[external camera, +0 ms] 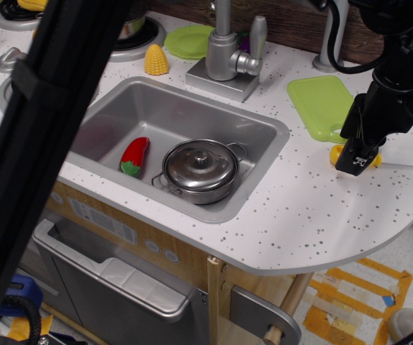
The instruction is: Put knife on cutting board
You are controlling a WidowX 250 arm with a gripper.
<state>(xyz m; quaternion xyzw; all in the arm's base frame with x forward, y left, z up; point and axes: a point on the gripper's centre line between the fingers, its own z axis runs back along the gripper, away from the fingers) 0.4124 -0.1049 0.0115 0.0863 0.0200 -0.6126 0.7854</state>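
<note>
Just below the flat lime-green plastic cutting board [324, 106], the black gripper [356, 159] covered the yellow-handled toy knife [336, 154], jaw state unclear, apparently grasping, with lifting boardward next.

arm: reaching down from upper right | hand [355, 159]: low, fingers pointing down
</note>
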